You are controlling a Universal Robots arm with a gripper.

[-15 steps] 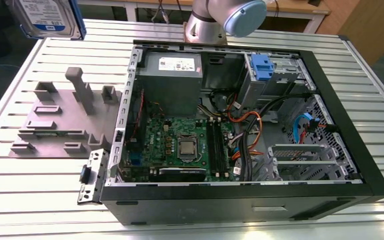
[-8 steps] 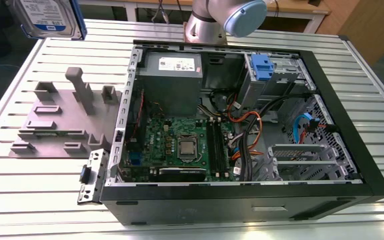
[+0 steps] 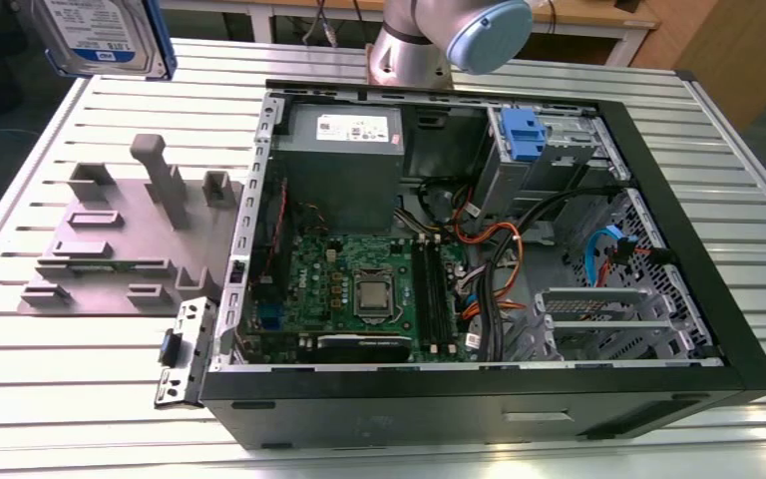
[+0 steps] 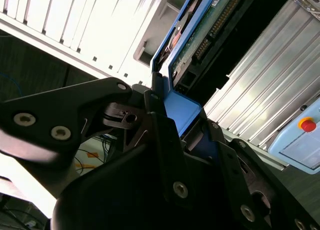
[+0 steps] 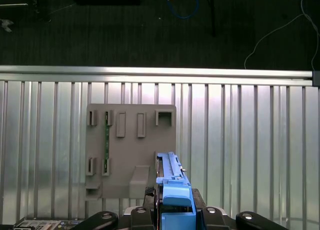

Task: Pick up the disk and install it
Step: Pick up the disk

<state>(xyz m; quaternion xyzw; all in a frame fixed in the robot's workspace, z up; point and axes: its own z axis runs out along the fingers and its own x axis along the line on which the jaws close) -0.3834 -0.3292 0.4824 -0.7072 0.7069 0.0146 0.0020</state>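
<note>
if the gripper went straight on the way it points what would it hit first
Probably the grey fixture plate on the slatted table: the gripper, shut on the disk, points down near the plate's edge. Depth is unclear, so it might land on bare table beside it.

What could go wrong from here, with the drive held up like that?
1. The claw holds the silver-grey hard drive with blue side rails by its blue end tab. With so small a grip it could tilt or slip and drop onto the grey fixture plate below.
2. Loose orange and black cables lie beside the drive bay in the open black computer case and might snag the drive.
</note>
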